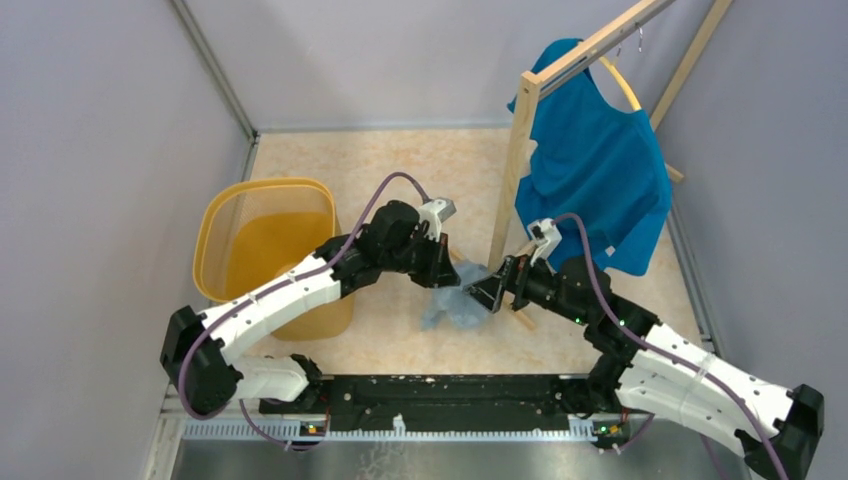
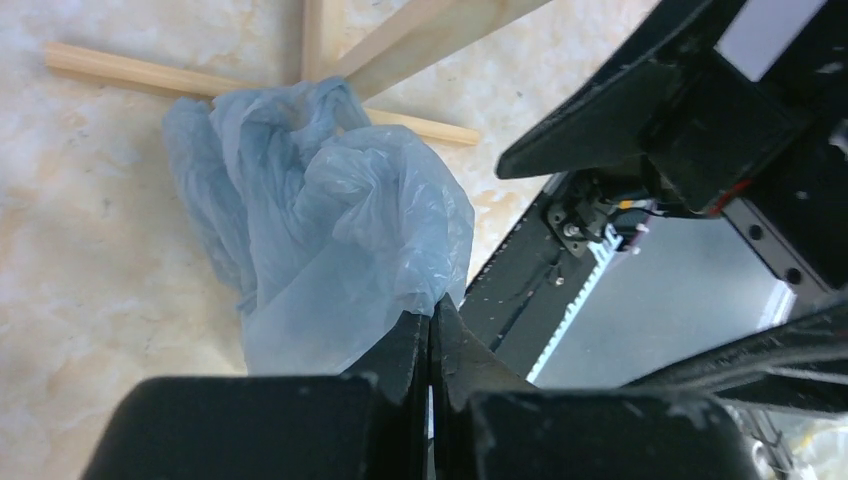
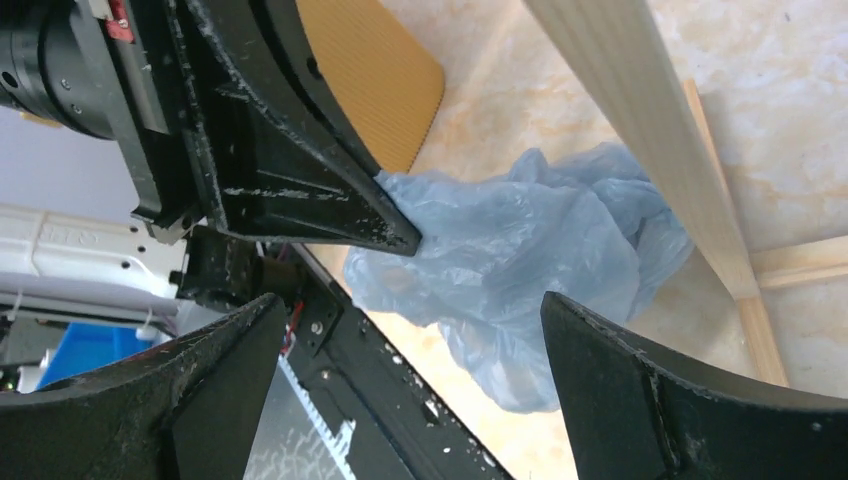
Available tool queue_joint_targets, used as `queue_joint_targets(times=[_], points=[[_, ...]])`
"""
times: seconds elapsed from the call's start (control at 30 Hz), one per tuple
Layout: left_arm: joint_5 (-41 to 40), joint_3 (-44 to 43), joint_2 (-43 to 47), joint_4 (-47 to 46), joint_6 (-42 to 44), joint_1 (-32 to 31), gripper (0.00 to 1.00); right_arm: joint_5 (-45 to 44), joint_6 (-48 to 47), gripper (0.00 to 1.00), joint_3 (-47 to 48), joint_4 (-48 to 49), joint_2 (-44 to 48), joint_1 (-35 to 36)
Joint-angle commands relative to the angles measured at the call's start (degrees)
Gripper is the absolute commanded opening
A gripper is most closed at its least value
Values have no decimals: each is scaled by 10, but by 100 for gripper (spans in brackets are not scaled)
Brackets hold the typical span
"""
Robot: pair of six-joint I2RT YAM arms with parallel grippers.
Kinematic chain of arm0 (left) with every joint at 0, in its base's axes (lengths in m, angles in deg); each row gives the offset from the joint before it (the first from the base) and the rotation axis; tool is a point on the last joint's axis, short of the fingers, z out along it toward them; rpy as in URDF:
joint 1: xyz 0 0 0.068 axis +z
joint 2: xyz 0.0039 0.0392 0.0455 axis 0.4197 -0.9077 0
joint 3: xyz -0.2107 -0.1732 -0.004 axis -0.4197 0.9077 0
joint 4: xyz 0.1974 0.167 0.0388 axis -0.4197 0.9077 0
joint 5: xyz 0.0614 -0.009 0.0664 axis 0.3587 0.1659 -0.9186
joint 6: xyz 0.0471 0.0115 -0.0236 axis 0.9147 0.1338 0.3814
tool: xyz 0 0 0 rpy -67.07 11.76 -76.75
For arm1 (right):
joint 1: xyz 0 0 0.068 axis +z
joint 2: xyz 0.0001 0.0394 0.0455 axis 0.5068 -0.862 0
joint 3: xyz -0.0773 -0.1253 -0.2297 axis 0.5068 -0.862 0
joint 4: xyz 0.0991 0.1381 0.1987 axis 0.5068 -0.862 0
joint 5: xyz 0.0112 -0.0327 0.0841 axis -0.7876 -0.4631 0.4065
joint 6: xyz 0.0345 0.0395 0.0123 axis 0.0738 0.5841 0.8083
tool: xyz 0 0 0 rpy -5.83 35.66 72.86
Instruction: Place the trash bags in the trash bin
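Observation:
The pale blue-grey trash bag point(image 1: 455, 306) hangs crumpled in the air from my left gripper, between my two grippers. My left gripper point(image 1: 447, 278) is shut on an edge of the bag; in the left wrist view its jaws point(image 2: 432, 322) pinch the film of the bag point(image 2: 330, 220). My right gripper point(image 1: 487, 293) is open and empty just right of the bag. In the right wrist view its jaws point(image 3: 410, 300) stand wide apart, with the bag point(image 3: 520, 250) beyond them and the left gripper's fingers point(image 3: 330, 205) on the bag. The yellow-orange trash bin point(image 1: 265, 250) stands upright at the left and shows in the right wrist view point(image 3: 375, 70).
A wooden rack post point(image 1: 512, 170) stands just right of the bag, with wooden feet point(image 2: 130, 70) on the floor beside it. A solid blue shirt point(image 1: 595, 160) hangs from the rack. Grey walls close in left, back and right. The black base rail point(image 1: 440, 395) runs along the near edge.

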Motion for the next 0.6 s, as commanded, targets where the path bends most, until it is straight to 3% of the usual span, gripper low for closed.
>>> queue_joint_targets(times=[0.0,0.1,0.33,0.57], points=[[70,22,19,-75,-44,-3,0,-44,30,98,-41,69,12,5],[87,45,19,-126,-74,-3,0,-40,44,97,-66,110,1,5],[112,37,-20,-143,-87,-4,0,-37,69,90,-109,147,-2,5],[125,48,-43,-175,-93,-16,27,-71,74,91,-137,133,20,6]])
